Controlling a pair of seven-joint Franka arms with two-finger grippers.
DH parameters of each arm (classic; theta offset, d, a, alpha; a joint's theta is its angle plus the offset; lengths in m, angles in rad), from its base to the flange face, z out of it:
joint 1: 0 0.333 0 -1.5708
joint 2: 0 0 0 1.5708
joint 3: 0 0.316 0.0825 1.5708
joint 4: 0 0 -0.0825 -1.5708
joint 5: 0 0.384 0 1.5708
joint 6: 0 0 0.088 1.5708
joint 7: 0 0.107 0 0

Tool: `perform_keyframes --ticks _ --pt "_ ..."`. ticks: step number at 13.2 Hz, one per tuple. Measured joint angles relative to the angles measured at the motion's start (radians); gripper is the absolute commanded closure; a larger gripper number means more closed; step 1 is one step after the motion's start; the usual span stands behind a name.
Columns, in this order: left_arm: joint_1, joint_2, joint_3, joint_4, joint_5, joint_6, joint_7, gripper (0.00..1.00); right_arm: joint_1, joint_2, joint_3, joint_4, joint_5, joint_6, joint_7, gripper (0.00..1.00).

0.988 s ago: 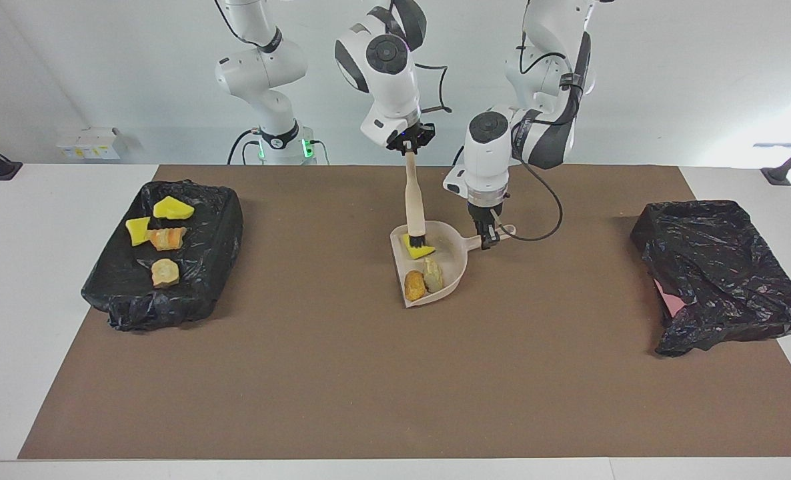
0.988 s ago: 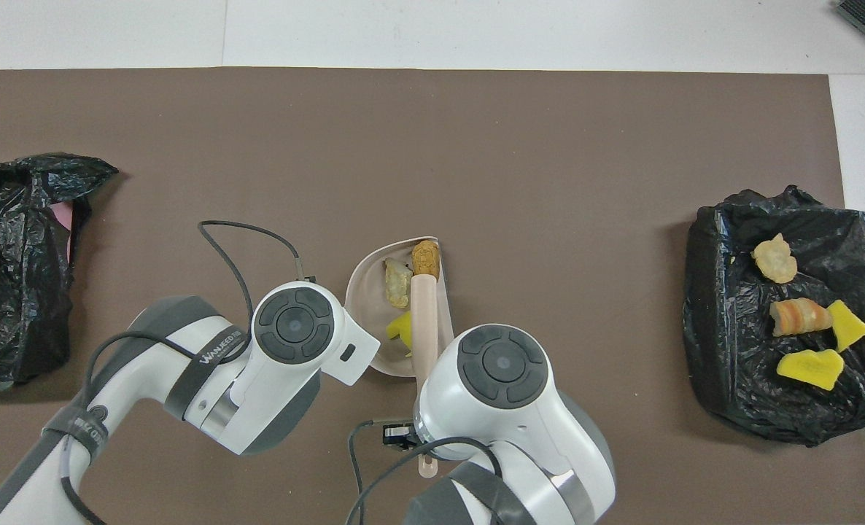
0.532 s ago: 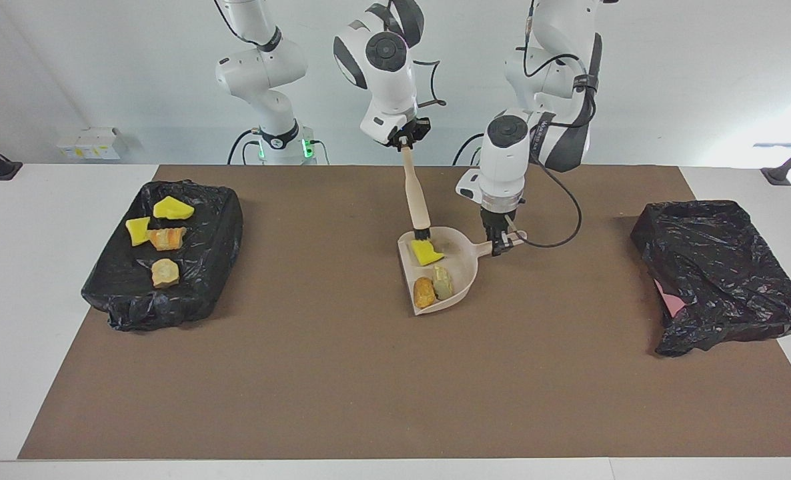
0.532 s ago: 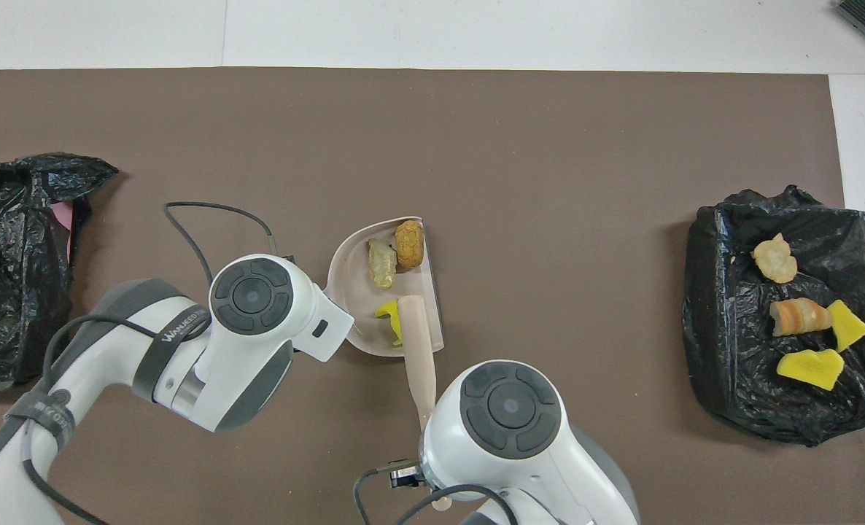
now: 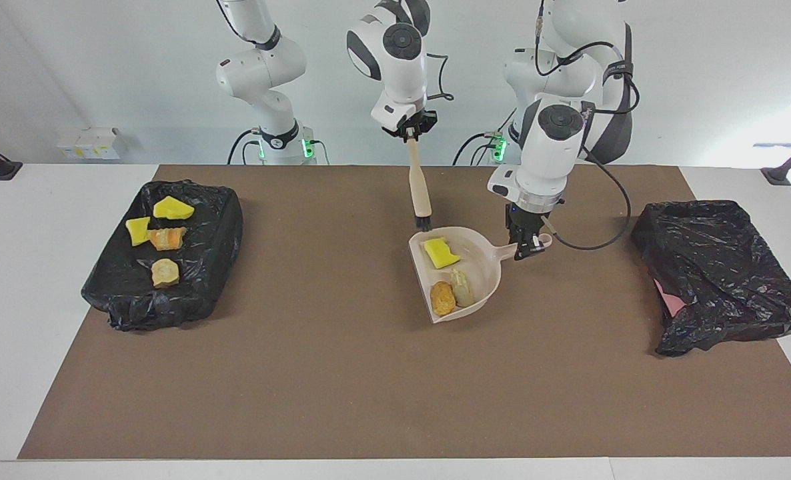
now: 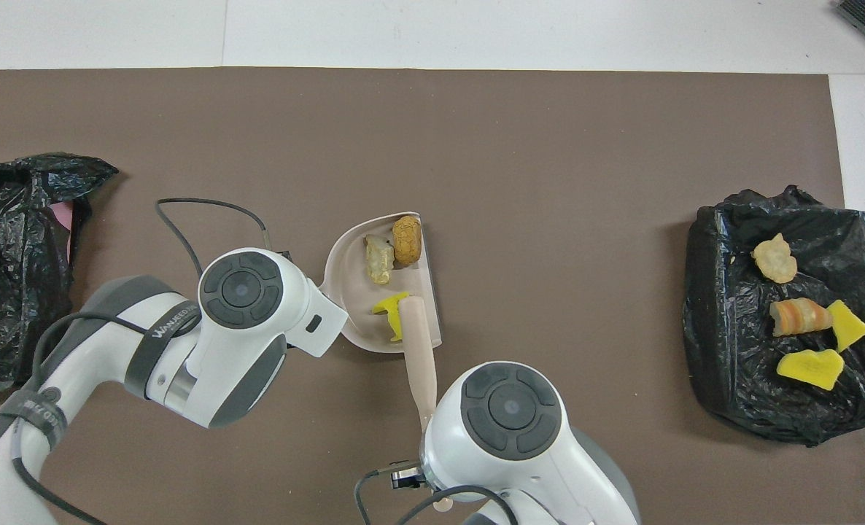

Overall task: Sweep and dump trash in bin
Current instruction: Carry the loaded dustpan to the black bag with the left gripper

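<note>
Since a second ago the dustpan (image 5: 465, 277) has shifted toward the left arm's end of the table and the brush (image 5: 419, 197) has drawn back toward the pan's edge. Facing: the left gripper (image 5: 525, 245), wrist pointing down, is clenched on the dustpan's handle; the right gripper (image 5: 410, 130) hangs upright, clamped on the brush. Overhead: three trash pieces (image 6: 392, 251) lie in the dustpan, four more (image 6: 804, 321) on the black bag (image 6: 724, 350) at the right arm's end.

dustpan (image 5: 479, 270): mid-table | three lumps (image 5: 450, 280): in dustpan | four lumps (image 5: 159, 233): on bag (image 5: 195, 267), right arm's end
</note>
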Motion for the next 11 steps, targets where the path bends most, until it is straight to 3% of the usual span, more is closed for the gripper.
perform_keyframes --ticks 4,8,11 --pt "0.046 0.0 0.001 0.049 -0.054 -0.04 0.071 1.0 0.027 -0.002 -0.002 -0.012 0.0 0.014 0.076 1.0" --pt "0.165 -0.001 0.006 0.116 -0.128 -0.105 0.229 1.0 0.189 0.023 0.002 -0.112 0.0 0.214 0.196 1.0" --pt "0.258 -0.001 0.009 0.128 -0.162 -0.139 0.362 1.0 0.275 0.115 0.002 -0.131 0.0 0.375 0.234 1.0"
